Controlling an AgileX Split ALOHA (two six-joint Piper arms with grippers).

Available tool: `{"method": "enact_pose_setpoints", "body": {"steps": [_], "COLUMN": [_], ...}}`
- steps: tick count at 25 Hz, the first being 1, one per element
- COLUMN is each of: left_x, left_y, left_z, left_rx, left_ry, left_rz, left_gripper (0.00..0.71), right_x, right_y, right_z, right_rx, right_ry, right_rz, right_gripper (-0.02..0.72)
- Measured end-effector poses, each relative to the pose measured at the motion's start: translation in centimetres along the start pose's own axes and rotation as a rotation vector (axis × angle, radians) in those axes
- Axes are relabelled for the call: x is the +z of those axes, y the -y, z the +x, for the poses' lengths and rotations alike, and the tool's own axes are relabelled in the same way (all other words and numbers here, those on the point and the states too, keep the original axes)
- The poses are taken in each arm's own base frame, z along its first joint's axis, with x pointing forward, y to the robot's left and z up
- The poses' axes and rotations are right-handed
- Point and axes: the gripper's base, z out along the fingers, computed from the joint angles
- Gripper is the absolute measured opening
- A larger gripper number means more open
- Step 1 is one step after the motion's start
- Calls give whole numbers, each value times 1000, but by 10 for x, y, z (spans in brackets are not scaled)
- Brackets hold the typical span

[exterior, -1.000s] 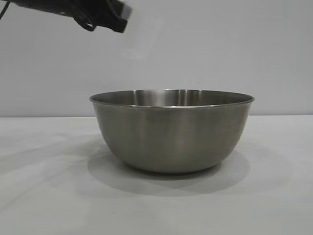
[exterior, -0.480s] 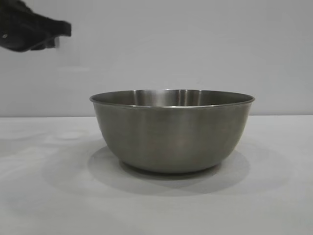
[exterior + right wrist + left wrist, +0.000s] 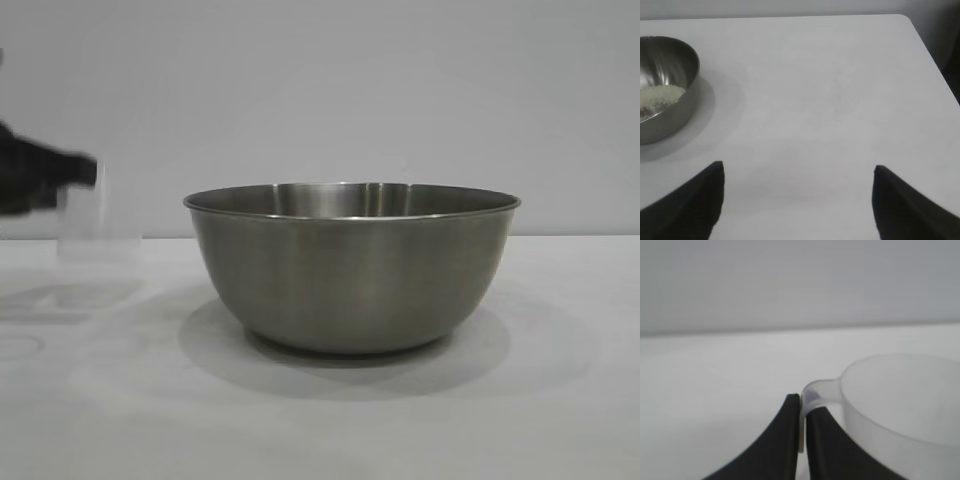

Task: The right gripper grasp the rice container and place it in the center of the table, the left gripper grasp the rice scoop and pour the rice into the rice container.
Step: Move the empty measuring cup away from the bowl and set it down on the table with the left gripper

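Standing near the middle of the white table (image 3: pixel 560 400), the steel bowl (image 3: pixel 352 270) sat upright on its base with a soft shadow spread around it. In the right wrist view the rice (image 3: pixel 660 95) lay as a small pale heap on the bottom of the bowl (image 3: pixel 670 85).

At the left edge of the exterior view the left gripper (image 3: pixel 85 172) reached in from the side, well apart from the bowl and at about the height of the bowl's rim. Its two black fingers (image 3: pixel 777 440) were pressed together on the small side handle of the clear plastic cup (image 3: pixel 900 410), as the left wrist view showed plainly. The cup (image 3: pixel 97 225) hung upright beneath the fingertips, just above the table, with faint ring-shaped reflections on the surface below it. Looking at the part of the cup's inside that showed in the left wrist view, no grains could be made out; the cup was too blurred in the exterior view to judge further.

The right gripper (image 3: pixel 797 200) was held off to the side of the bowl, above bare tabletop, its fingers (image 3: pixel 695 205) spread wide apart with nothing between them. From its own camera the bowl appeared some way off, near the table's far side, and a rounded table corner showed at the opposite side.
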Motion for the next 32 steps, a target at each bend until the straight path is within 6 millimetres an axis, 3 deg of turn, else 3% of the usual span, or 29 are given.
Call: {"method": "enact_pose_setpoints", "body": {"steps": [4, 14, 15, 16, 20, 23, 27, 28, 32], "left_x": [-8, -11, -11, -11, -12, -19, -37, -42, -68], "left_y": [0, 5, 5, 5, 4, 4, 4, 4, 4], "left_z": [11, 14, 14, 14, 15, 14, 3, 0, -7], "left_rx": [-52, -36, -36, -36, -36, -35, -6, 6, 27], "left_ry": [-41, -59, -59, -59, -65, -73, -51, -44, -34], "left_rz": [17, 68, 68, 69, 69, 68, 74, 79, 90], "left_gripper": [0, 0, 50, 50, 249, 356, 349, 389, 374], "right_x": [0, 0, 0, 0, 0, 0, 0, 0, 0], "right_y": [0, 0, 0, 0, 0, 0, 0, 0, 0], "right_z": [0, 0, 0, 0, 0, 0, 0, 0, 0], "right_rx": [0, 0, 0, 0, 0, 0, 0, 0, 0], "right_ry": [0, 0, 0, 0, 0, 0, 0, 0, 0], "right_rz": [0, 0, 0, 0, 0, 0, 0, 0, 0], "right_gripper": [547, 547, 547, 547, 547, 547, 547, 547, 547]}}
